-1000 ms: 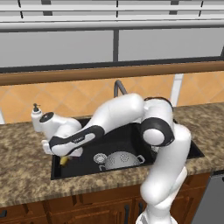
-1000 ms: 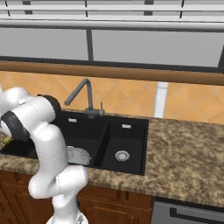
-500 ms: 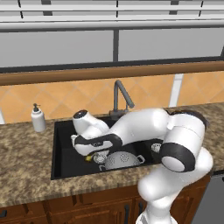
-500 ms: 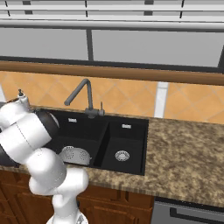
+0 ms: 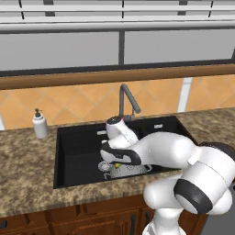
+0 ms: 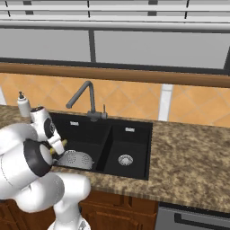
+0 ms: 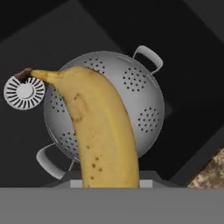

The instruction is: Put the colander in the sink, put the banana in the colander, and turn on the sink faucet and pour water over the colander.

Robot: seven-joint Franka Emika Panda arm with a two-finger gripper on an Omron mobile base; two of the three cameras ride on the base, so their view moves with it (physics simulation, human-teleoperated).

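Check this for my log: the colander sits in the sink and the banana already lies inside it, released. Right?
Not released. The colander does sit in the sink, but the hand view shows the banana still running up from the gripper, held above the bowl.

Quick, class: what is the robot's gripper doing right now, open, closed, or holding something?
Gripper: closed on the banana, holding it above the colander in the sink.
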